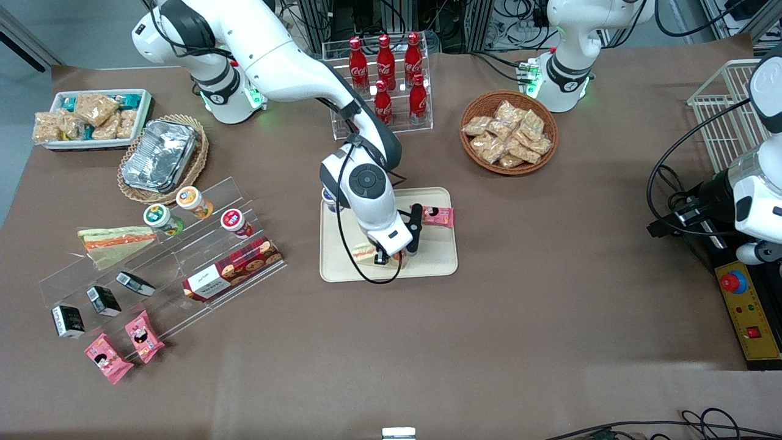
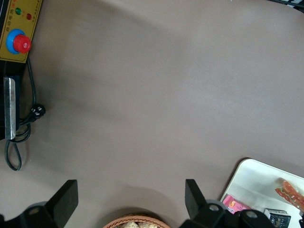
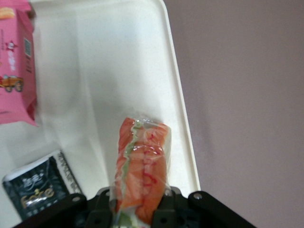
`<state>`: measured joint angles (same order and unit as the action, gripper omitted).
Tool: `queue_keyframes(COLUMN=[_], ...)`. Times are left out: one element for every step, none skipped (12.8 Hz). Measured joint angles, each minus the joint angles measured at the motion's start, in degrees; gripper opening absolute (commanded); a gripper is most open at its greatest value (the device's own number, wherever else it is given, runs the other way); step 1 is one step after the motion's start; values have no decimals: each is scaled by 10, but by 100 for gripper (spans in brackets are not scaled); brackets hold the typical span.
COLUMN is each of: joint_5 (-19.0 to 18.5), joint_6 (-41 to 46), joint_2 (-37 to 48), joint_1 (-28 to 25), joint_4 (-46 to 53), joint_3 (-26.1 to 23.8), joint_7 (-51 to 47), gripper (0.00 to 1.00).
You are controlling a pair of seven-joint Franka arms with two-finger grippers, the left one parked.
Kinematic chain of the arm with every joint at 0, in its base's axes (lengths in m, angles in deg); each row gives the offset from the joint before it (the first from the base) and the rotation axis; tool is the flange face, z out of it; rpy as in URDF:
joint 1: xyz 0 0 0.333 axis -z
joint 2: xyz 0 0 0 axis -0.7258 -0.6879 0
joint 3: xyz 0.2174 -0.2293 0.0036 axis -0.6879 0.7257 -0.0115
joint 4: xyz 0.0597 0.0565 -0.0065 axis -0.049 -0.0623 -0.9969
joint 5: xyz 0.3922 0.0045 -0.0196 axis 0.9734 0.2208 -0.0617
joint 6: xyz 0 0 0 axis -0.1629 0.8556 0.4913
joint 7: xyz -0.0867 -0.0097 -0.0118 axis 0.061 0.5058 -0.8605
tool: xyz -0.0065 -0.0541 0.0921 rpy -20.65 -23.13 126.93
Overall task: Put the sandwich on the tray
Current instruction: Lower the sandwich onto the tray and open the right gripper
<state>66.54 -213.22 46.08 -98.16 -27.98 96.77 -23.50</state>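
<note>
Claw (image 1: 382,256) half-hiding sandwich (image 3: 141,166)

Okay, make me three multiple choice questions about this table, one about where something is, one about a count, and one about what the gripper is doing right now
1. Where is the sandwich?
A. over the tray
B. in the wicker basket of snacks
C. on the clear stepped rack

2. How many red cola bottles stand in the clear stand?
A. three
B. five
C. seven

3. What is the gripper doing?
A. open above bare table
B. shut on the sandwich
C. shut on the pink pack

Answers:
1 A, the wrist view shows the wrapped wedge above the tray's cream floor, near its rim.
2 B, the front view shows three in one row and two nearer the camera.
3 B, the fingers clamp the wedge's sides, while the pink pack lies apart on the tray.
</note>
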Motion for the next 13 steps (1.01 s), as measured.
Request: queue_keyframes(joint_5=[0,0,0,0,0,0,0,1,1,1,2,4,13], joint_6=[-16,-23,-24,-25,-25,-25,-25,-25,-23,-13,2,22,48], joint_2=[-3,-4,-3,-3,-3,-4,-4,-4,-2,2,10,24,45], joint_1=[-2,-3,-4,-4,-4,-4,-3,0,2,4,6,10,19], joint_4=[-7,-10,-10,-10,-10,-10,-11,-11,-11,-8,-4,-1,3], joint_3=[0,0,1,1,1,1,1,2,2,3,4,5,6], joint_7=[0,0,0,0,0,0,0,0,0,0,-1,-2,-3], gripper=[22,54,100,100,100,100,100,100,100,100,100,100,100])
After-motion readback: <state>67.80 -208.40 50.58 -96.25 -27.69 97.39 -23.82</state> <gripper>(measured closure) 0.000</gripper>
